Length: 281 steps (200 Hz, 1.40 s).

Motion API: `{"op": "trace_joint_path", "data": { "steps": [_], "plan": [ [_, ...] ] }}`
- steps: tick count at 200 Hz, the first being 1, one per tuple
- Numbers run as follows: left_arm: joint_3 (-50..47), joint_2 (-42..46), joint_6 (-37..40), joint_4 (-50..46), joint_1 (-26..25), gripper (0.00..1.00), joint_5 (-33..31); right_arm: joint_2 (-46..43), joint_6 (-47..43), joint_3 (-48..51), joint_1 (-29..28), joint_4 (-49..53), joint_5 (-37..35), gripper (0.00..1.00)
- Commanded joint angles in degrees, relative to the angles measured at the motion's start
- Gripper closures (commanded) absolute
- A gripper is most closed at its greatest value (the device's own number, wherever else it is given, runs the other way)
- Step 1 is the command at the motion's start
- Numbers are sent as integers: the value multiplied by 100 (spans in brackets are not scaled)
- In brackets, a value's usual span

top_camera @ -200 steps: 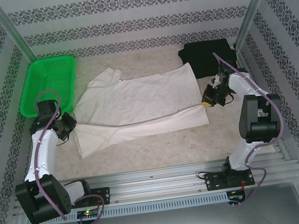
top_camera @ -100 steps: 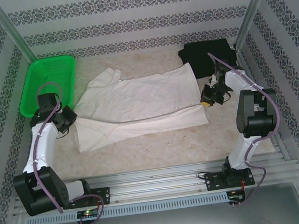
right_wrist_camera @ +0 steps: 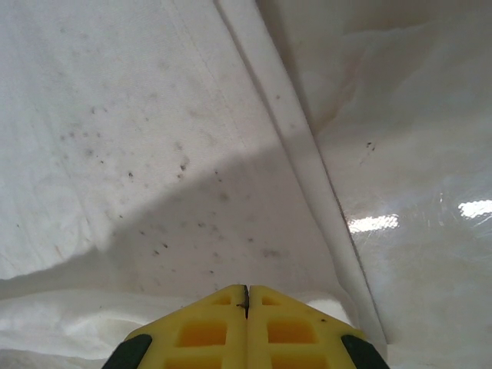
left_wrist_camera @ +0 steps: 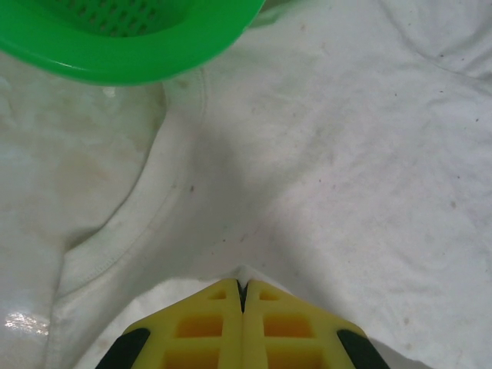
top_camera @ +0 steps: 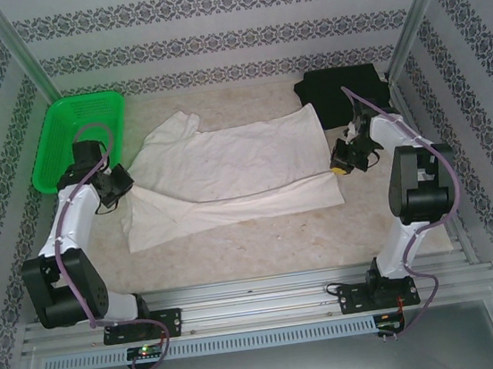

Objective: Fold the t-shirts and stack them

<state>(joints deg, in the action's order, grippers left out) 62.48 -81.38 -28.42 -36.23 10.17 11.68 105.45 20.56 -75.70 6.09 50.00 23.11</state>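
cream-white cloth t-shirt (top_camera: 226,164) lies spread across the middle of the table (top_camera: 262,237). its near long side is turned over on itself in a loose band, and a sleeve pokes toward the far left corner. at its left end the left pincer (top_camera: 119,184) is closed tight. in the left wrist view a lifted flap of white cloth runs up into that pincer (left_wrist_camera: 242,286), so the shirt looks pinched there. at the right end the right pincer (top_camera: 341,162) is likewise closed, with bunched white cloth gathered under it (right_wrist_camera: 247,290) beside the hem, so a hold on the cloth seems likely. a plain black cloth t-shirt (top_camera: 343,92) lies folded flat at the far right corner, apart from the white one. a green plastic mesh basket (top_camera: 83,98) stands at the far left corner, its rim just beside the shirt's collar.

as i judge it, either thin pinch could slip when the cloth is pulled, leaving one end behind and the fold skewed. uneven lifting between the arms would twist the band. the left end could also drag against the basket rim.
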Motion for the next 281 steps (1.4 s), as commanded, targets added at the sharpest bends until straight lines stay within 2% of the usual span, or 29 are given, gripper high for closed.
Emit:
{"op": "trace_joint_path", "data": {
  "steps": [1,130,167,217,270,276,281],
  "plan": [
    [177,-135,177,278,-42,100,-156,117,-140,-220,-90,103,-149,100],
    [595,-773,209,537,-51,100,-70,693,-228,-961,-310,324,-223,100],
    [530,-796,213,558,-51,100,-70,767,-288,-912,-309,404,-306,100],
    [362,-693,210,661,-51,100,25,450,-339,-657,-179,398,-405,100],
    [417,-1002,116,927,-68,99,151,920,-260,-1141,-151,365,-335,100],
    [439,-1046,103,965,-68,97,186,992,-258,-1227,-152,370,-302,96],
    [462,-1080,80,1008,-68,89,257,1043,-245,-1300,-152,379,-256,89]
  ]
}}
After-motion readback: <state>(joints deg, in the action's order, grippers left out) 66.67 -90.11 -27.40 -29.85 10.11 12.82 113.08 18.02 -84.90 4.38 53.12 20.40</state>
